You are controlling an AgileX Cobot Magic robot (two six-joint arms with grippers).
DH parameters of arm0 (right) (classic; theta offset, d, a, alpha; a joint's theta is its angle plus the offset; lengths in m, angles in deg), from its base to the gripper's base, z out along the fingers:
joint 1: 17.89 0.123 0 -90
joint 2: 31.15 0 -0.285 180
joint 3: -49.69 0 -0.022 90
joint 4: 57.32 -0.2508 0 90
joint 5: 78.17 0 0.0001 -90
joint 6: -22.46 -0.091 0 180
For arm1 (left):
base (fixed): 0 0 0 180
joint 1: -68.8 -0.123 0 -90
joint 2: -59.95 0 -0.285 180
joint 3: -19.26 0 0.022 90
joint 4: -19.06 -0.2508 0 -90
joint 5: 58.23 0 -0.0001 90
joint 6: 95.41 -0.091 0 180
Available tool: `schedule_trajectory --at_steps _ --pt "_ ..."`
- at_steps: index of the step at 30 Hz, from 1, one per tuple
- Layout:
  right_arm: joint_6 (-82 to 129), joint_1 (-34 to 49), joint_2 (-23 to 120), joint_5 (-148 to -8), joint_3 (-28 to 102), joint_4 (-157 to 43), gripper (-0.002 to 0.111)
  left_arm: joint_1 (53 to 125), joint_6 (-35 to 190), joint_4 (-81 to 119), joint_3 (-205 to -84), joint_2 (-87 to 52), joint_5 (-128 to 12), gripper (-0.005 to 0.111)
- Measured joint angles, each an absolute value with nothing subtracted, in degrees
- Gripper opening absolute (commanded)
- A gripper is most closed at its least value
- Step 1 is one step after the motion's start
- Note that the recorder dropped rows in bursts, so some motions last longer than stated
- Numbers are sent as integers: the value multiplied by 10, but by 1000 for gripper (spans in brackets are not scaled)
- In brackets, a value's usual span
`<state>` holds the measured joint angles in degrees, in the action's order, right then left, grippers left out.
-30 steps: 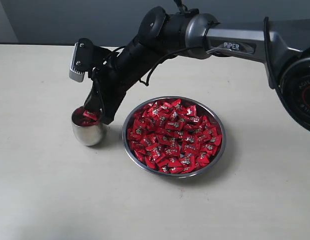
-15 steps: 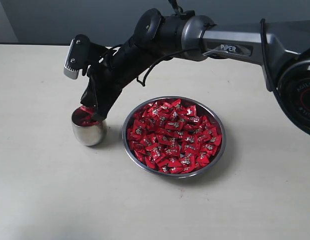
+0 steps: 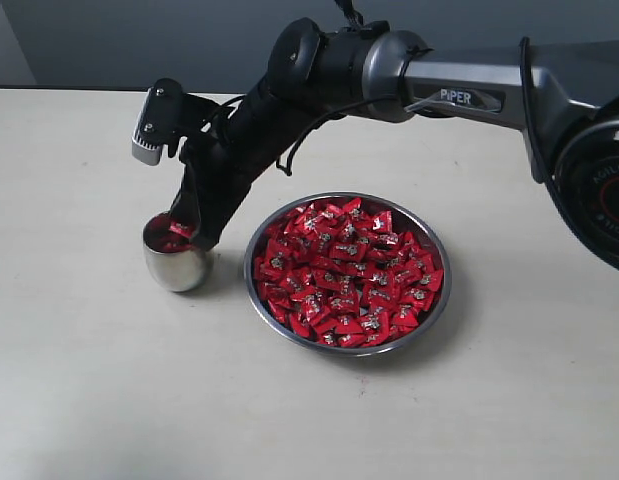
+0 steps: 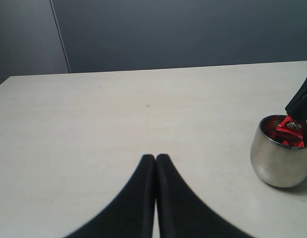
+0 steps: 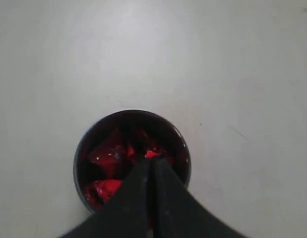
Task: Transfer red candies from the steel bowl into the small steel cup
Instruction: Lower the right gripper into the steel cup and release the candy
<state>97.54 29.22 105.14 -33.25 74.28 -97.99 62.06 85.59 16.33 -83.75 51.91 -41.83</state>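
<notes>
Nearest, the steel bowl heaped with red candies. Beside it, the small steel cup, part-filled. Right gripper clenched, tips at the cup's mouth; a pinched candy cannot be told. Deposit step. Next: part the jaws at the cup. Left gripper clenched over the bench.

The right arm is a dark grey metallic tube with white PIPER lettering. It runs into rounded black and grey joint housings, with thin black cables looping alongside. A small silver-grey camera block sits on a black bracket at the wrist, and both arms' jaws are matte black blades tapering to narrow tips.
</notes>
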Motion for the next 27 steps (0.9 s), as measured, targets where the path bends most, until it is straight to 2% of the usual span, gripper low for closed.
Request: schedule_trajectory --at_steps 10,19,27 --pt "969 292 1051 -320 743 -978 0 621 856 163 -837 519 -418 0" --pt "960 292 1051 -318 743 -978 35 621 856 163 -837 519 -418 0" --pt "958 292 1051 -320 743 -978 36 621 856 163 -837 519 -418 0"
